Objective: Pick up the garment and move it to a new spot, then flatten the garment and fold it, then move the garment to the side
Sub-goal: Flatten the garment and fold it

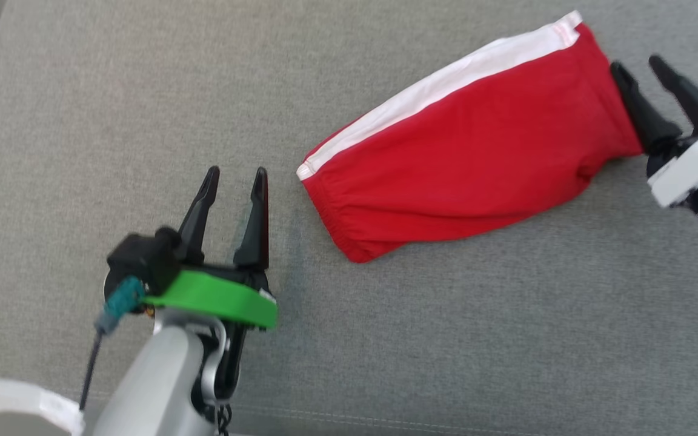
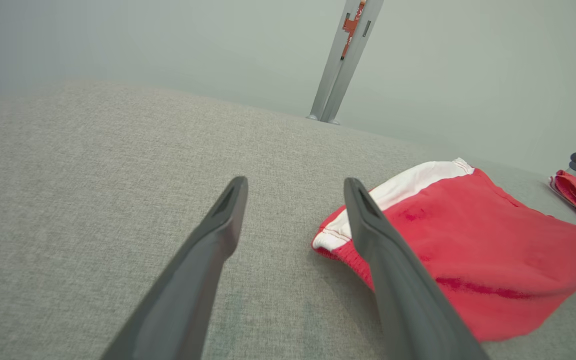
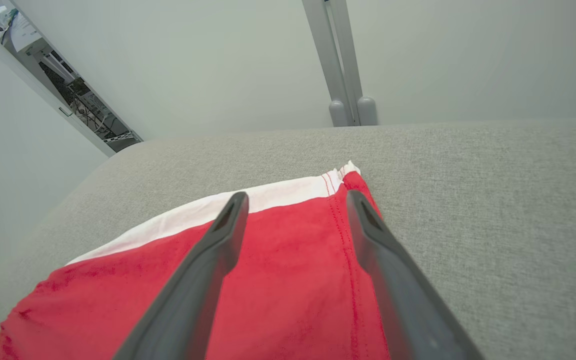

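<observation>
Your left gripper (image 1: 236, 172) has its two dark fingers spread wide with nothing between them. The tips point up the head view over bare grey cushion (image 1: 113, 91), just beside the gathered end of the red garment (image 1: 476, 145) but apart from it. Its pale forearm (image 1: 155, 387) rises from the bottom edge at the lower left, with a green collar (image 1: 216, 300) at the wrist. Your right gripper (image 1: 635, 62) is also spread and grips nothing. It comes in from the right edge on a white wrist, fingers slanting up and to the left. In the head view its nearer finger lies against the garment's stitched right end. In the right wrist view both fingers reach over the red cloth, one on each side of the hem seam; whether they press on it, you cannot tell. The garment lies as a long slanted band from the middle of the head view to the upper right, with a white stripe (image 1: 446, 82) along its upper edge. Open cushion spreads wide to its left and below it, and a narrower strip lies above it. The cushion's left edge cuts across the top left corner, and a stitched seam (image 1: 349, 418) runs near the bottom edge. Beyond the far edge, in the wrist views, a grey metal post (image 2: 340, 65) stands against a pale wall.
</observation>
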Motion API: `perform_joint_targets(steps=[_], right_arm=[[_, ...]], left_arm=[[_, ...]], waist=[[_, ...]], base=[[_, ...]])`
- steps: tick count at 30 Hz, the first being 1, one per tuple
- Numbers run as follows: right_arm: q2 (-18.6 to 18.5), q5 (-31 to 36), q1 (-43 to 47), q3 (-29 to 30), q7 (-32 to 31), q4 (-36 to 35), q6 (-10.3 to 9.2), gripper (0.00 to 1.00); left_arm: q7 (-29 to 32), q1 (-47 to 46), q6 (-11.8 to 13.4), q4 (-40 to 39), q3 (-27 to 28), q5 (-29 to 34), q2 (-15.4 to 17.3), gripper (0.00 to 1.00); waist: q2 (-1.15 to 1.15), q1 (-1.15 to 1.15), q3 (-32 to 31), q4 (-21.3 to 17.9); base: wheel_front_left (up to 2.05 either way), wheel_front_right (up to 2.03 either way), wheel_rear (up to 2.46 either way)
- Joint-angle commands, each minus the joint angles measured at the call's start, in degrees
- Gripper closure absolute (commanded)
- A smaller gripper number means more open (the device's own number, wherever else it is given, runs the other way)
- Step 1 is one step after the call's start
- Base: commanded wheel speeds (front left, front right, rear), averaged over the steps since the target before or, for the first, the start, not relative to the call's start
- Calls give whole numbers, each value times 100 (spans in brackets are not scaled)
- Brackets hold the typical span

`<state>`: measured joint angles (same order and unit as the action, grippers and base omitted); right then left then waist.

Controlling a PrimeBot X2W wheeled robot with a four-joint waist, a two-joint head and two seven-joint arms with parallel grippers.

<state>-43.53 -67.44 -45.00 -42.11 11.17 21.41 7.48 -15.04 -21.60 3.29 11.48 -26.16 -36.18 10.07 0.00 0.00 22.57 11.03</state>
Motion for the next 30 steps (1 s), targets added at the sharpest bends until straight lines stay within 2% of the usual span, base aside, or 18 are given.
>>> perform_joint_targets(steps=[1,5,9,14,21,30], right_arm=[[45,-50,219,-70,122,14,2,0],[159,77,634,-238,324,60,2,0],[349,243,981,-299,395,154,2,0],[643,402,1327,133,401,250,2,0],[793,739,1322,511,399,753,2,0],[740,1414,304,308,-171,2328,1,0]], left_arm=[[-11,324,90,-149,77,310,-61,0],[-13,983,243,-650,424,1104,-227,0],[-12,1561,320,-975,696,1585,-418,0],[-8,2136,452,-1324,972,2085,-609,0],[-8,2373,446,-1444,835,2495,-701,0],[-8,2092,601,-1511,415,2517,-717,0]], waist=[[0,0,-519,-322],[0,0,-830,-412],[0,0,-1075,-441],[0,0,-1213,-344],[0,0,-1110,-19],[0,0,-624,535]], base=[[0,0,0],[0,0,0],[0,0,0],[0,0,0],[0,0,0],[0,0,0]])
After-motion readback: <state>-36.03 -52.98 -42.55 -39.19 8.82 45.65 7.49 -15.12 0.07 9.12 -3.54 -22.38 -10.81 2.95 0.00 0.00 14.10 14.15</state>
